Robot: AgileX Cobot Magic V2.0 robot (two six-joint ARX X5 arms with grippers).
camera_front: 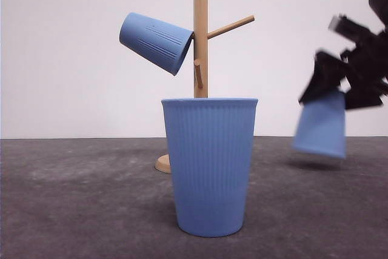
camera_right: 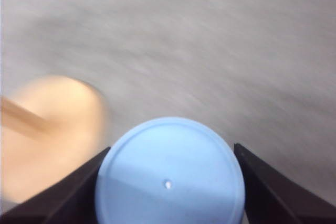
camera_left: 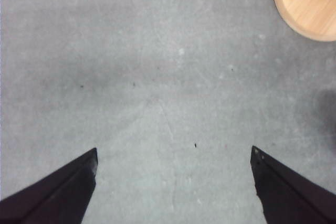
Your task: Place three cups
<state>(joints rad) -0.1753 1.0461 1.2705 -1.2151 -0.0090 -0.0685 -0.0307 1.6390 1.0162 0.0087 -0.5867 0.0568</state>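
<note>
Three cups show in the front view. One, the near cup (camera_front: 210,168), stands upright on the grey worktop (camera_front: 73,198) at the centre of the frame, mouth up. Behind it rises a wooden rack (camera_front: 200,40) with pegs, its round base (camera_front: 163,164) peeping out at the near cup's left. A second, the hung cup (camera_front: 156,42), sits tilted on a peg in the upper left of the frame, its bottom pointing up and to the left.

At the right edge, the third, the held cup (camera_front: 321,124), hangs above the worktop, clear of it, with a shadow below. It is blurred. The right hand (camera_front: 354,77) grips it from above, also blurred. In the right wrist view the held cup's (camera_right: 170,174) flat bottom lies at bottom centre, with the right hand's (camera_right: 170,182) two dark fingers (camera_right: 265,184) pressed against its sides; the rack base (camera_right: 50,135) is a pale smear at the left.

In the left wrist view the left hand (camera_left: 173,163) is spread wide over bare worktop (camera_left: 157,77), grasping nothing, its fingers (camera_left: 68,187) in the lower corners. The rack base (camera_left: 307,3) sits in the upper right corner.
</note>
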